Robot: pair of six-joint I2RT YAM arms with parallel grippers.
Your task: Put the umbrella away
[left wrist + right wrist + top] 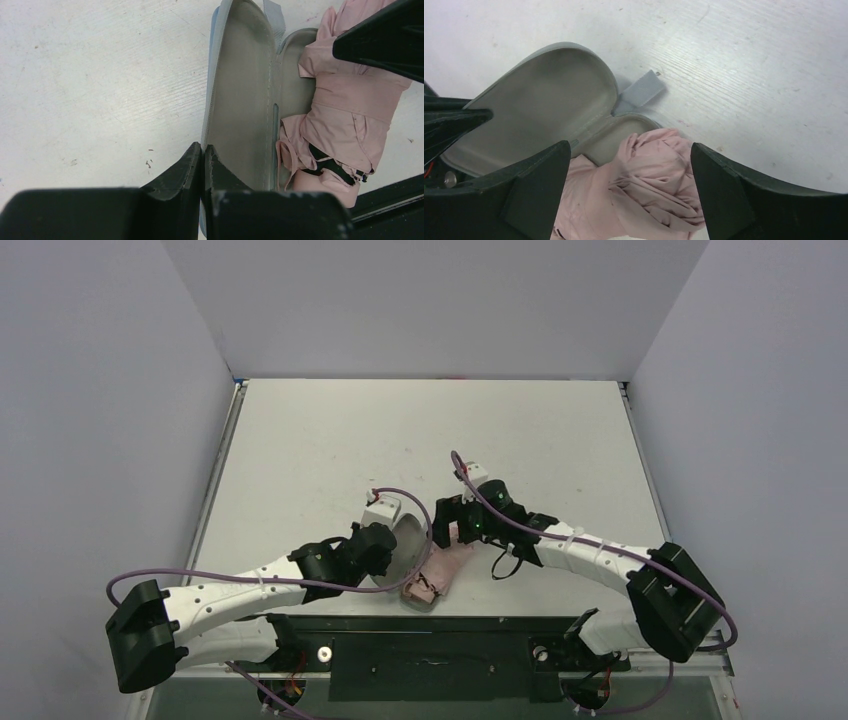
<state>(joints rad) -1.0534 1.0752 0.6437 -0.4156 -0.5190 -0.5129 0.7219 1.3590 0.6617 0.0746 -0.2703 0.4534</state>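
Umbrella (pixel 345 115): the folded pink bundle lay aslant in the lower half of the open case. Its far end stuck out past the shell's rim. Its near end, with a black strap, sat inside the shell.
Case (pixel 240 100): a light blue clamshell with grey lining stood open on the bench (pixel 100 75), its lid raised just beside the umbrella.
Contents: only the umbrella was in it, and the lid half was bare.
Right end effector (pixel 630 147): it hung over the umbrella with its jaws spread wide, gripping nothing.
Left end effector (pixel 203 150): its jaws were closed tight on the lid's rim, apparently propping the case open.
Done: the umbrella looked mostly placed.
Left: the loose fabric and the overhanging end needed tucking in, and then the lid needed closing.
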